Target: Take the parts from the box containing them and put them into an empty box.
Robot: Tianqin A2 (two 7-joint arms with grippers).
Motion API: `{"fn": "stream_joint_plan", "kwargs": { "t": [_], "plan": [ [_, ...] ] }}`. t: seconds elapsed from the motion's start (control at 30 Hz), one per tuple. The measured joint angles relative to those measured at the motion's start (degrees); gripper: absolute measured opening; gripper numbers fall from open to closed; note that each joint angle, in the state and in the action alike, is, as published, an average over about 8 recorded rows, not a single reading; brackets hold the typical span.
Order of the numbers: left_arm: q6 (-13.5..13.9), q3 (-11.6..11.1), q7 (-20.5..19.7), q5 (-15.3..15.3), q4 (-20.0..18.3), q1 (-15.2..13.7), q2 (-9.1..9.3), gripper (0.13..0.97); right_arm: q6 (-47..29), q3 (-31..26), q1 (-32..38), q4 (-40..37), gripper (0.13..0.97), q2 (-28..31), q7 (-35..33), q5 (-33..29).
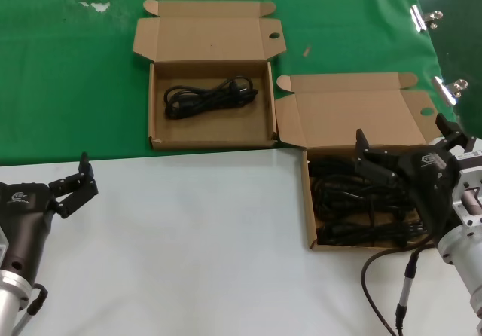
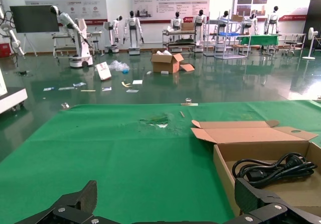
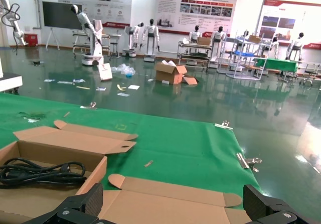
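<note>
With the spread right hand point(image 1: 410, 149) poised over the tangled cables point(image 1: 354, 208) heaped in the near box point(image 1: 310, 223), several could be dragged out together, missing the far box point(image 1: 157, 125) that holds one cable point(image 1: 211, 97); the left hand point(image 1: 75, 185) is held spread over the tabletop point(image 1: 188, 261).

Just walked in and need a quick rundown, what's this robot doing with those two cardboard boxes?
It is moving black power cables between boxes. The right gripper, fingers open, hangs over the nearer box, which holds several cable bundles. The farther box on the green cloth already holds one cable. The left gripper waits open above the white table.
</note>
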Motion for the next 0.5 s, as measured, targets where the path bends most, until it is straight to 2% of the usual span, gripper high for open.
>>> {"fn": "stream_joint_plan", "kwargs": {
  "t": [0.5],
  "plan": [
    [0.0, 0.0, 0.0, 0.0, 0.0, 0.0, 0.00, 0.966, 0.0, 0.0, -0.1, 0.0, 0.966, 0.0, 0.1, 0.0]
  ]
}}
